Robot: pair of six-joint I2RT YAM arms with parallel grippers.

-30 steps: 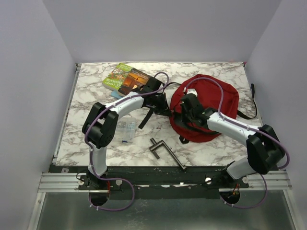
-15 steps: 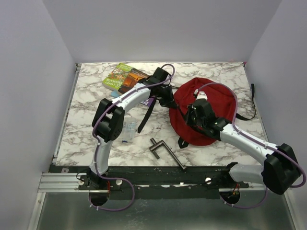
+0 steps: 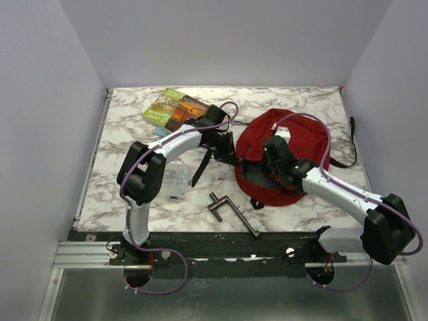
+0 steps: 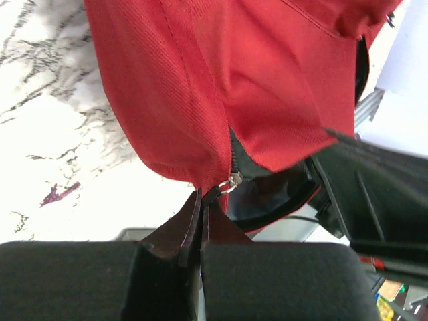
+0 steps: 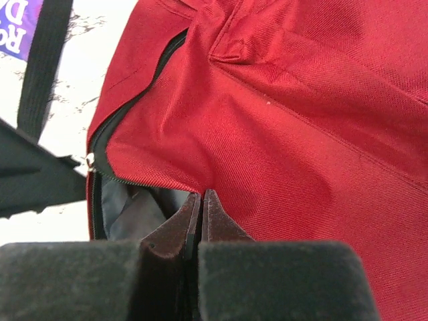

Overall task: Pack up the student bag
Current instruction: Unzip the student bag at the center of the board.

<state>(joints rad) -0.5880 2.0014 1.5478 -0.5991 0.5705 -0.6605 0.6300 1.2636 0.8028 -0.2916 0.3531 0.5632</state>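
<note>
Right now the student bag [image 3: 294,144] lies flat on the marble table [image 3: 127,134], towards its right half, with its mouth facing the left arm. My left gripper [image 4: 200,204] has its fingers pressed together right at the bag's lip, just below the zipper slider [image 4: 234,179]; it looks pinched on the pull tab or the seam there, though I cannot tell which. My right gripper [image 5: 200,200] is likewise closed, nipping the red cloth at the rim of the opening, with grey lining [image 5: 137,208] showing in the gap beside it.

I judge the bag to be light and thoroughly soft: the cloth folds and sags wherever it is not held, so the mouth will likely collapse once either pinch lets go. The weave looks grippy enough, not slippery, but a thin fold could slide out of the fingers under a hard pull. The stitched zipper edge is the firmest place to hold, and I would keep both grips there, spread apart.

The books [image 3: 175,110] and clear pouch [image 3: 176,182] sit outside, left of the bag, and a black strap [image 3: 202,164] trails between.
</note>
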